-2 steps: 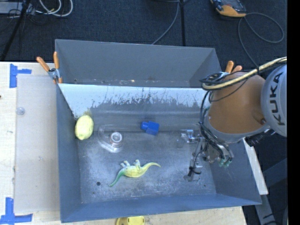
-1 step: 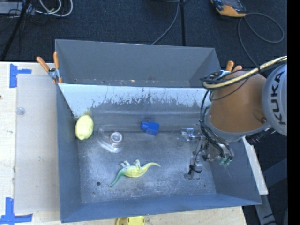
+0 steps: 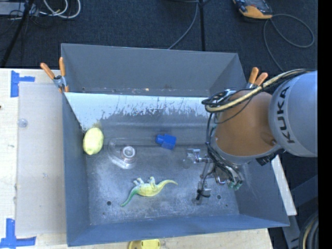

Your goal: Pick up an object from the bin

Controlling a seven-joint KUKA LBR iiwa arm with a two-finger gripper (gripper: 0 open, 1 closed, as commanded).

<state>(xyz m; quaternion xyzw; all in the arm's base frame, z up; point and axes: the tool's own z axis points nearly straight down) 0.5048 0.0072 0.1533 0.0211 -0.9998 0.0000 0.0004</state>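
My gripper (image 3: pixel 217 188) hangs low over the bin's right side, close above the floor. Its fingers stand apart with nothing between them. Nearest to it is a green and yellow toy dinosaur (image 3: pixel 148 188), lying on its side on the floor to the gripper's left, a clear gap away. A small blue block (image 3: pixel 166 141) lies further back, near the middle of the bin.
A clear plastic cup (image 3: pixel 124 155) lies on its side left of centre. A yellow-green lemon-shaped thing (image 3: pixel 93 140) rests against the left wall. The arm's orange cover and cables hang over the bin's right wall.
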